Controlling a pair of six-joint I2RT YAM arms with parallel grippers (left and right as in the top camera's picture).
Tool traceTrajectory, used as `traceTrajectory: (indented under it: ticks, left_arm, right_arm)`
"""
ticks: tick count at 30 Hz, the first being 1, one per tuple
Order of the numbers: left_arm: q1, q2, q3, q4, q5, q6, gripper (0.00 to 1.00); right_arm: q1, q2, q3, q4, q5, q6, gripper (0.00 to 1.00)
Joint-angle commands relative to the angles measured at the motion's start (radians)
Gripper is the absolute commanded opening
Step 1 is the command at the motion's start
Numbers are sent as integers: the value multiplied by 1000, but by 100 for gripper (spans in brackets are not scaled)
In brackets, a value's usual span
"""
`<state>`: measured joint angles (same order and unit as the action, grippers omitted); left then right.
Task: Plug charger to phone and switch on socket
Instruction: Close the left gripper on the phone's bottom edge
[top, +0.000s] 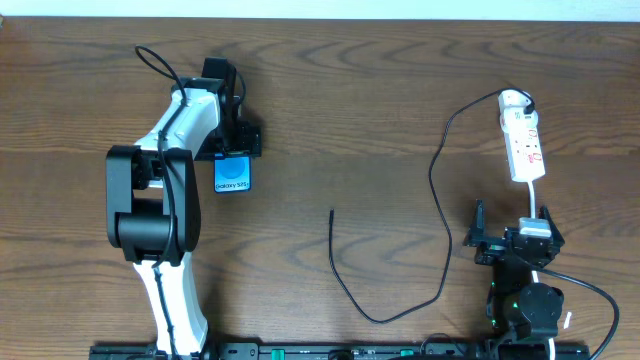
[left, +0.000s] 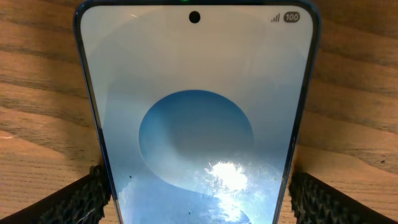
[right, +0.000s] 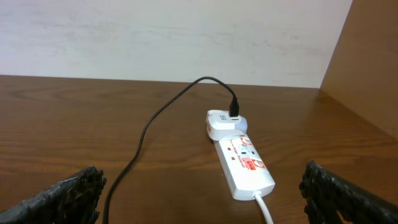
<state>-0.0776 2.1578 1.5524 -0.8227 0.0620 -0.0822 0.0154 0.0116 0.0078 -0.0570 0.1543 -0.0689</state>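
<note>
Overhead: left end effector (left: 199, 198) is open around the phone's sides, far-left on the desk (top: 340, 90). Right end effector (top: 512, 228) is open and empty near the front-right edge. Likely next: grab the charger (top: 441, 200) at its loose mid-desk tip.

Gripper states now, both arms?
Left gripper: wide, straddling the phone at its edges; grip cannot be told.
Right gripper: open, empty.

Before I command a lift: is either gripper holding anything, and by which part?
The left gripper is open around the phone, pads beside its two long edges; whether it is holding it cannot be told. The right gripper is open and holds nothing.
</note>
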Motion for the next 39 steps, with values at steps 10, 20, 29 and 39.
traceTrajectory:
  ticks: [10, 20, 29, 39]
  left_arm:
    - [3, 8, -31, -13, -3, -8, 92]
    - [3, 8, -31, -13, -3, -8, 90]
    - [3, 8, -31, -14, -3, -8, 89]
    - [3, 8, -31, -21, -3, -8, 86]
  right_arm:
    - [5, -6, -2, -2, 11, 12, 99]
    - [5, -6, -2, -2, 11, 12, 99]
    - [5, -6, -2, -3, 11, 12, 99]
    - [5, -6, -2, -2, 11, 12, 99]
